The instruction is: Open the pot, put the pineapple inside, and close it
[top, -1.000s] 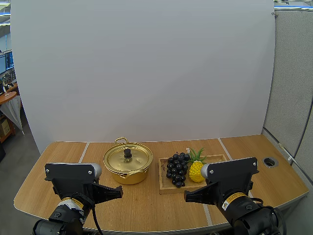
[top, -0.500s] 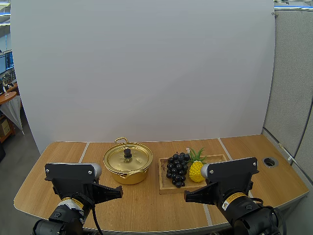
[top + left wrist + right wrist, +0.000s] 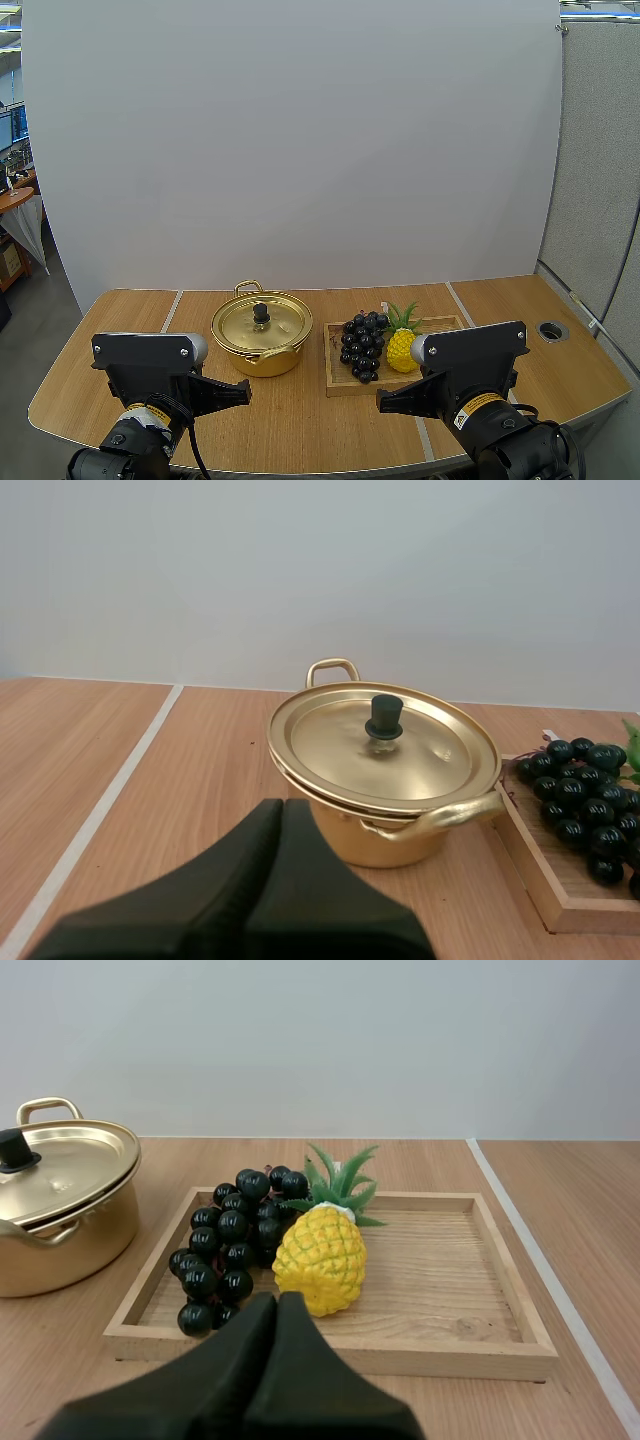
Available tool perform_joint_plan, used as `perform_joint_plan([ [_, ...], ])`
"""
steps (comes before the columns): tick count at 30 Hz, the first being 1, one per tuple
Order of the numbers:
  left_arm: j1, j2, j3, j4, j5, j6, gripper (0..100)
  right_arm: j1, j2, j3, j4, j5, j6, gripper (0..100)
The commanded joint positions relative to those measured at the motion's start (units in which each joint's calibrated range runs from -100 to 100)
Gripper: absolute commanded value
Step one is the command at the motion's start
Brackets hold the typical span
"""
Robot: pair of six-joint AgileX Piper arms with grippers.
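Nothing had moved since the earlier frames. Both hands were clenched on nothing: the left hand [image 3: 283, 805] hung near the pot [image 3: 385, 842], and the right hand [image 3: 277, 1300] hung just before the tray's [image 3: 330, 1355] near rim. The yellow, green-crowned pineapple [image 3: 320, 1260] sat on the tray, touching the grapes [image 3: 225, 1250]. The gold pot, lid [image 3: 330, 740] on, stood just beside the tray on the grapes' side.

Looks like an office used as a lab: grey partition panels [image 3: 600, 150] at right, a desk [image 3: 14, 197] with perhaps monitors far left, white screen [image 3: 300, 140] behind the wooden table [image 3: 110, 320].
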Motion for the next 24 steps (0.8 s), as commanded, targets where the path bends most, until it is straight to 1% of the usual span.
perform_joint_plan([
  [1,0.03,-0.27,0.1,0.46,0.04,-0.08,0,-0.33,-0.38,0.0,-0.51,0.16,-0.12,0],
  [10,0.03,-0.27,0.1,0.46,0.38,-0.42,0,-0.33,-0.38,0.0,-0.51,0.16,-0.12,0],
  [13,0.03,-0.27,0.1,0.46,0.38,-0.42,0,-0.33,-0.38,0.0,0.87,-0.43,-0.03,0],
  [15,0.03,-0.27,0.1,0.46,0.61,0.04,0,-0.33,-0.38,0.0,0.26,-2.23,-0.3,0],
  [17,0.03,-0.27,-1.97,0.46,0.61,0.29,0,-0.33,-0.38,0.0,-0.29,-1.29,-0.3,0],
  [20,0.03,-0.27,-7.79,0.46,0.61,0.29,0,-0.33,-0.38,-4.75,-0.76,-0.53,-0.3,0],
  [24,0.03,-0.27,-17.19,0.46,0.61,0.69,0,-0.33,-0.38,-14.63,-0.55,5.86,-0.3,0],
])
